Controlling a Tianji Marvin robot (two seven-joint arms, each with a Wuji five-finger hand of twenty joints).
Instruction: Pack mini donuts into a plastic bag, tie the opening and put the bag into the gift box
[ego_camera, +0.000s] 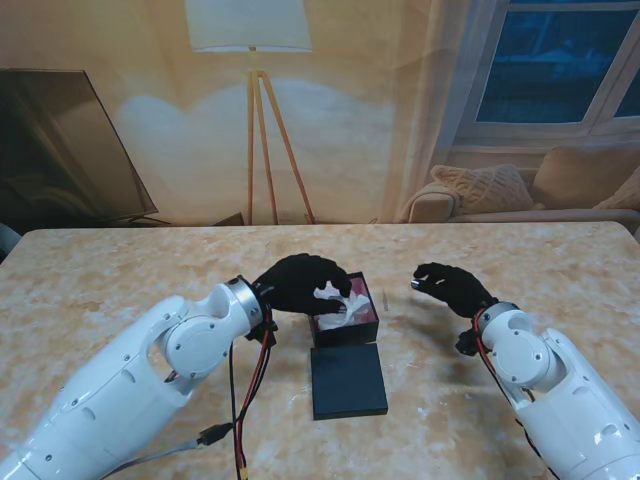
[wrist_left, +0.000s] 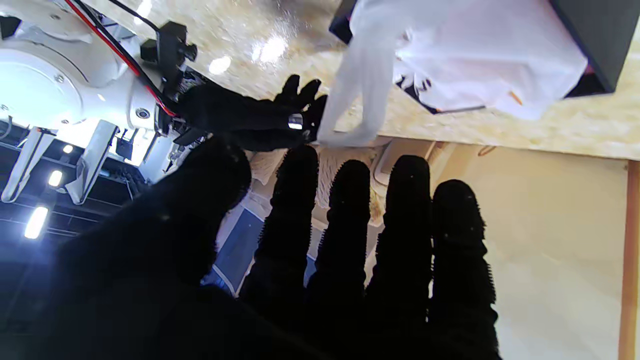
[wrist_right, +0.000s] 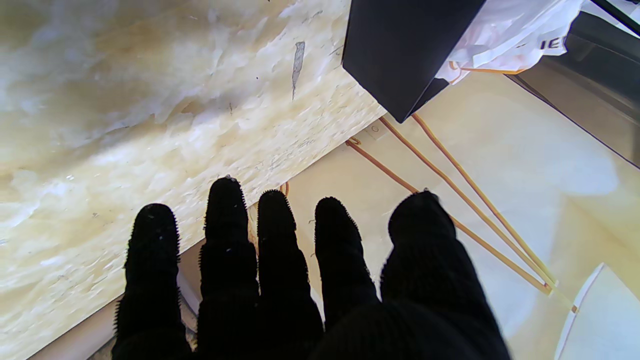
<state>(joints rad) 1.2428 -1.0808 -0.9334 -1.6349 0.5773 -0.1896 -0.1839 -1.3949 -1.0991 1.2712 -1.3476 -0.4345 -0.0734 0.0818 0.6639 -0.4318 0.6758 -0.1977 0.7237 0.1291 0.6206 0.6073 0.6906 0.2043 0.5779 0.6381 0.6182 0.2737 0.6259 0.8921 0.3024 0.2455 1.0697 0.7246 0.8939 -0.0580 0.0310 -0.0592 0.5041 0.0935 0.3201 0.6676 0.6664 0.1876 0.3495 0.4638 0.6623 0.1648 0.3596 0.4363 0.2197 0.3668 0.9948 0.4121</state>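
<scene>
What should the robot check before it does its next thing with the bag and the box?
1. Bag in the box: the white plastic bag sits in the open gift box, though part of it sticks up past the rim. Ok, mostly.
2. Left hand position: over the bag at the box's left edge. Ok.
3. Left hand's hold on the bag: cannot tell.
4. Right hand: open, holding nothing, clear of the box to its right. Ok.
5. Lid: lies flat on the table, nearer to me than the box. Ok.
6. Bag tied, donuts inside: cannot tell.
</scene>
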